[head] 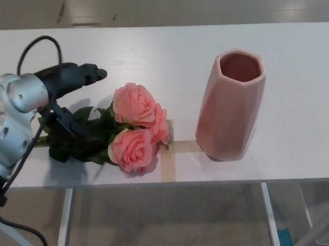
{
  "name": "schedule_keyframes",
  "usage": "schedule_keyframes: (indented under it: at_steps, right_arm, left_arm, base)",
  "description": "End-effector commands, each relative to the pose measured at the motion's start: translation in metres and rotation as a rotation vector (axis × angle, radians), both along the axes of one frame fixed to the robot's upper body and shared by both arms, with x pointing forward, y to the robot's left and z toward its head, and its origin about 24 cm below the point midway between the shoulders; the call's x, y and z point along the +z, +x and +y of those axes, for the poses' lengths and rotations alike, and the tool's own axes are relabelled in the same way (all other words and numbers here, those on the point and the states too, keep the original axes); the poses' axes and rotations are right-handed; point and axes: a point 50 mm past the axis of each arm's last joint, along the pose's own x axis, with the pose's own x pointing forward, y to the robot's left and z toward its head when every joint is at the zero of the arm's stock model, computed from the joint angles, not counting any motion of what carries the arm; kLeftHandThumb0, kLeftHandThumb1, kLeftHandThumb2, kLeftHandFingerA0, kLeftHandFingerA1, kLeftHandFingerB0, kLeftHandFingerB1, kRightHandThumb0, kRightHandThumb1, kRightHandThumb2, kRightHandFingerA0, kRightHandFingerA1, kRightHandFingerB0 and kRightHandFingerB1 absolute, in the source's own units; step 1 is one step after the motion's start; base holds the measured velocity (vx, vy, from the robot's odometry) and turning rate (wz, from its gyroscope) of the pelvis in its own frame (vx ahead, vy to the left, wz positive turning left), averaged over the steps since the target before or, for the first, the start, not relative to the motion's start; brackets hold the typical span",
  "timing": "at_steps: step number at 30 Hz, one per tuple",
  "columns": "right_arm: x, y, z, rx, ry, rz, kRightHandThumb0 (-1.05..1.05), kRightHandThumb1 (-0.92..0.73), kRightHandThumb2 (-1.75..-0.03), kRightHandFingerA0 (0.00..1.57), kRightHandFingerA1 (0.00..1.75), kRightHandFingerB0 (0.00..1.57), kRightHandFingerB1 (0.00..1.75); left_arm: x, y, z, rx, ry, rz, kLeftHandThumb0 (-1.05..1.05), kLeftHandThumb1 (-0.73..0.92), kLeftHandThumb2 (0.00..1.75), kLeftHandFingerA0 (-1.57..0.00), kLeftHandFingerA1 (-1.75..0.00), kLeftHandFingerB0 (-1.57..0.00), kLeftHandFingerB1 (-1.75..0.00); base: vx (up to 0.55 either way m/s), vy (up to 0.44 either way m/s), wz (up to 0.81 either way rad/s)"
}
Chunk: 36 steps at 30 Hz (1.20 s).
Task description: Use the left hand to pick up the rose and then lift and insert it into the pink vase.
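Two of my left hand [66, 99] fingers [84, 72] spread above the rose [133, 127] leaves, thumb low beside them, gripping nothing; vase [230, 105] stands right.

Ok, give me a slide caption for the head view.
Open left hand straddling the leaves of the rose lying beside the upright pink vase.

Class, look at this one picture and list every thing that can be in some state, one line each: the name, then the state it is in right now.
Left robot hand: open, fingers spread over the leafy stems, holding nothing.
Roses: lying flat on the table, blooms toward the vase, not lifted.
Pink vase: upright, mouth open, nothing showing inside it.
Table: white, carrying the roses and vase.
Tape mark: stuck flat between roses and vase.
Right robot hand: not in view.
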Motion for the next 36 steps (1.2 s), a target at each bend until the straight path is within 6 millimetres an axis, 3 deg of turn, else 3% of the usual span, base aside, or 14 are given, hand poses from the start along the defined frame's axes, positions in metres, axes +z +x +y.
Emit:
schedule_keyframes:
  at_steps: [1,12,14,20,21,24,25,32,33,35,36]
  right_arm:
    - [-0.001,-0.001,0.002,-0.01,0.023,-0.008,-0.11,-0.62,-0.57,0.62,0.51,0.52,0.46]
    - [0.001,0.003,0.002,-0.022,0.045,-0.032,-0.11,-0.62,-0.58,0.61,0.51,0.52,0.46]
    - [0.0,0.002,0.002,-0.017,0.042,-0.032,-0.11,-0.63,-0.58,0.61,0.51,0.52,0.46]
    - [0.0,0.001,0.003,-0.027,0.048,-0.039,-0.1,-0.63,-0.58,0.61,0.51,0.52,0.46]
    - [0.001,0.002,0.003,-0.023,0.042,-0.04,-0.11,-0.63,-0.58,0.61,0.51,0.52,0.46]
    - [0.001,0.002,0.003,-0.023,0.041,-0.04,-0.11,-0.63,-0.58,0.61,0.51,0.52,0.46]
    - [0.0,0.001,0.004,-0.022,0.039,-0.035,-0.11,-0.62,-0.58,0.61,0.5,0.52,0.46]
    - [0.0,0.001,0.003,-0.038,0.053,-0.039,-0.11,-0.63,-0.58,0.61,0.5,0.52,0.46]
    - [0.0,0.001,0.004,-0.038,0.054,-0.042,-0.11,-0.63,-0.58,0.61,0.51,0.52,0.46]
    - [0.0,0.001,0.004,-0.037,0.057,-0.047,-0.11,-0.63,-0.58,0.61,0.51,0.52,0.46]
    - [0.0,0.002,0.005,-0.034,0.057,-0.05,-0.11,-0.62,-0.58,0.61,0.51,0.52,0.46]
  left_arm:
    - [-0.01,0.005,-0.003,0.01,0.056,0.009,-0.26,0.36,0.63,0.0,-0.03,0.0,-0.07]
    - [-0.03,0.005,-0.012,0.011,0.071,0.048,-0.28,0.36,0.63,0.0,-0.02,0.0,-0.07]
    - [-0.045,0.001,-0.016,0.0,0.094,0.073,-0.26,0.37,0.63,0.0,-0.02,0.0,-0.07]
    - [-0.056,0.001,-0.019,0.006,0.079,0.104,-0.25,0.36,0.63,0.0,-0.02,0.0,-0.07]
    - [-0.057,0.001,-0.02,0.006,0.076,0.107,-0.22,0.42,0.53,0.0,-0.03,0.0,-0.07]
    - [-0.057,0.001,-0.02,0.006,0.075,0.106,-0.22,0.42,0.53,0.0,-0.03,0.0,-0.07]
    - [-0.061,-0.001,-0.022,-0.003,0.079,0.119,-0.27,0.37,0.63,0.0,-0.02,0.0,-0.06]
    - [-0.075,-0.003,-0.025,-0.012,0.108,0.148,-0.33,0.35,0.63,0.0,-0.02,0.0,-0.06]
    - [-0.076,-0.002,-0.025,-0.015,0.121,0.145,-0.29,0.43,0.53,0.0,-0.11,0.0,-0.08]
    - [-0.078,-0.002,-0.025,-0.021,0.141,0.14,-0.29,0.43,0.53,0.0,-0.11,0.0,-0.08]
    - [-0.081,-0.002,-0.024,-0.033,0.132,0.122,-0.23,0.48,0.65,-0.11,-0.35,-0.03,-0.18]
  base:
    - [0.0,0.0,0.0]
    - [0.0,0.0,0.0]
    - [0.0,0.0,0.0]
    - [0.0,0.0,0.0]
    - [0.0,0.0,0.0]
    - [0.0,0.0,0.0]
    - [0.0,0.0,0.0]
    - [0.0,0.0,0.0]
    - [0.0,0.0,0.0]
    - [0.0,0.0,0.0]
    - [0.0,0.0,0.0]
